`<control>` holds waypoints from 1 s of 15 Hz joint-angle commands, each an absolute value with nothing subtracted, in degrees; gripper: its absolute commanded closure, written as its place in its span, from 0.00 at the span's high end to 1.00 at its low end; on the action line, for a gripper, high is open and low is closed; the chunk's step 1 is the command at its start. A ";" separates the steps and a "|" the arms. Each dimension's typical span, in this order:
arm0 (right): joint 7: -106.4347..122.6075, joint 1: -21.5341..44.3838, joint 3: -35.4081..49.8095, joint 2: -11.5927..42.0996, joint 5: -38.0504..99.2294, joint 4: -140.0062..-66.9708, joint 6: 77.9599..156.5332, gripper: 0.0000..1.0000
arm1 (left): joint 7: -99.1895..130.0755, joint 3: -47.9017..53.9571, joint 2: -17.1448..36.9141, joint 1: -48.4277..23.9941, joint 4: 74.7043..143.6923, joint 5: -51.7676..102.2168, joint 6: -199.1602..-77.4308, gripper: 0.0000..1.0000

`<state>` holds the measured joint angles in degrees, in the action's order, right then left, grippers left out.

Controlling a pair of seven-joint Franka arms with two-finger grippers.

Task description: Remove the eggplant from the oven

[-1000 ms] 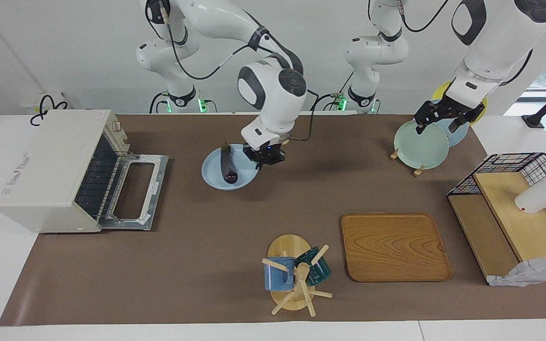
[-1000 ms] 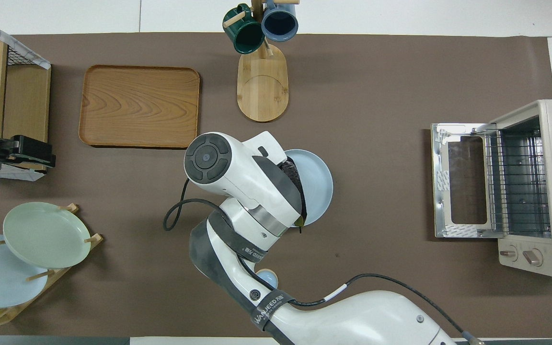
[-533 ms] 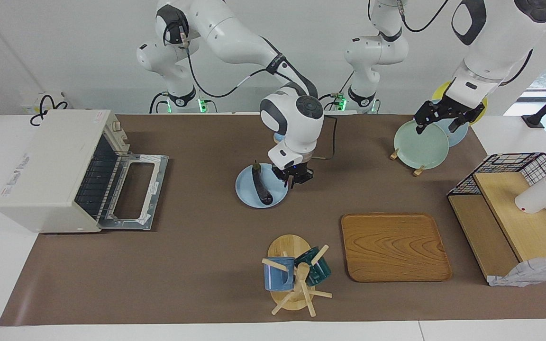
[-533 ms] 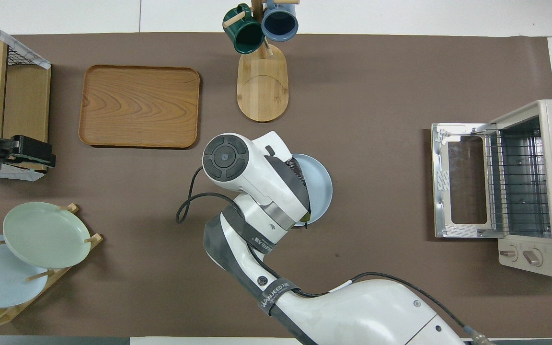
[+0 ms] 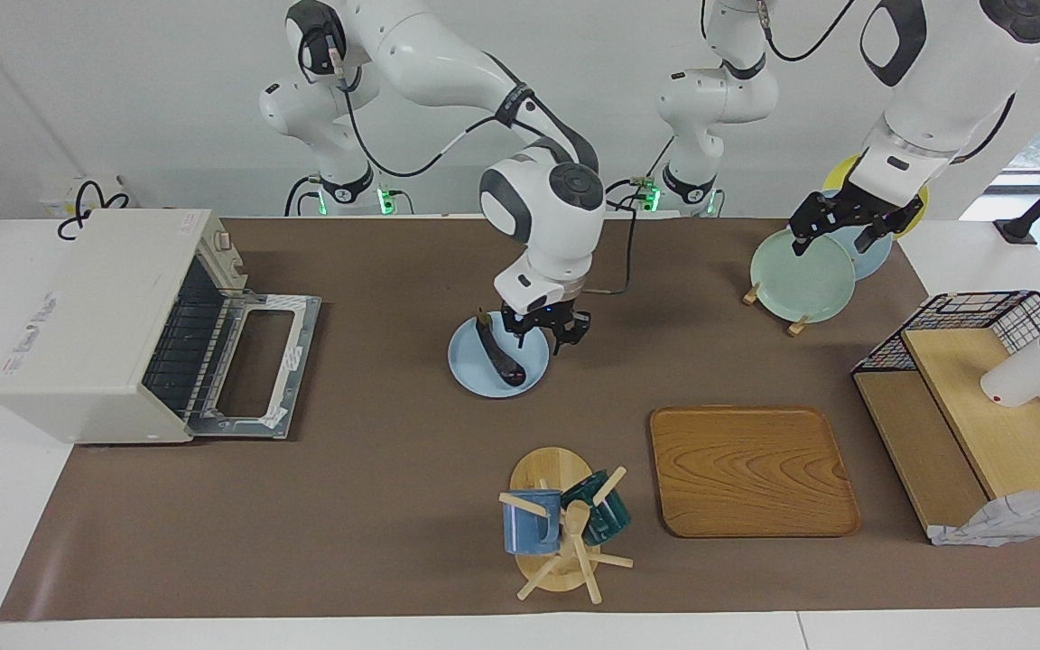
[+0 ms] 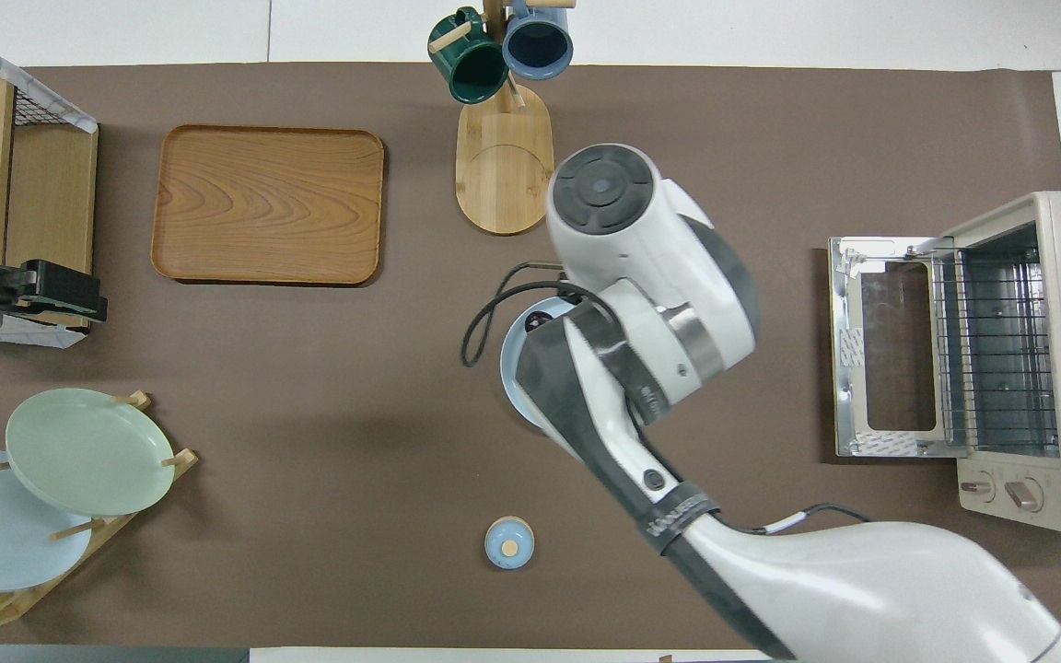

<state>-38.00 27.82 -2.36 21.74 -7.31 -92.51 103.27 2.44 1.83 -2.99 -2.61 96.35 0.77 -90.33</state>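
The dark purple eggplant (image 5: 496, 354) lies on a light blue plate (image 5: 477, 372) on the brown mat in the middle of the table, well outside the off-white oven (image 5: 96, 316). The oven stands at the right arm's end with its door (image 5: 254, 366) folded down and its wire rack bare; it also shows in the overhead view (image 6: 1037, 368). My right gripper (image 5: 542, 340) moves partly open well above the plate, holding nothing. In the overhead view the right arm covers the eggplant and most of the plate (image 6: 519, 373). My left gripper (image 5: 836, 236) waits open high up beside the wire shelf.
A mug tree (image 5: 561, 533) with two mugs and a wooden tray (image 5: 750, 469) lie farther from the robots than the plate. A plate rack (image 5: 800, 271) and a wire shelf (image 5: 980, 406) stand at the left arm's end. A small blue lid (image 6: 509, 541) lies nearer the robots.
The right gripper carried the plate with the eggplant away from the oven toward the table's middle, set it down, let go of its rim and opened. The left arm has not moved.
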 commanded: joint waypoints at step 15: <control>-26.37 11.96 -1.58 10.63 -24.08 -125.68 125.07 0.00 | 41.08 2.72 -7.74 -27.23 113.36 2.46 -106.93 1.00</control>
<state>-27.95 13.14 -2.38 12.68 -22.69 -123.74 124.01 31.85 3.73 -5.88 -22.83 107.83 1.55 -101.14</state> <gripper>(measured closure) 0.991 0.000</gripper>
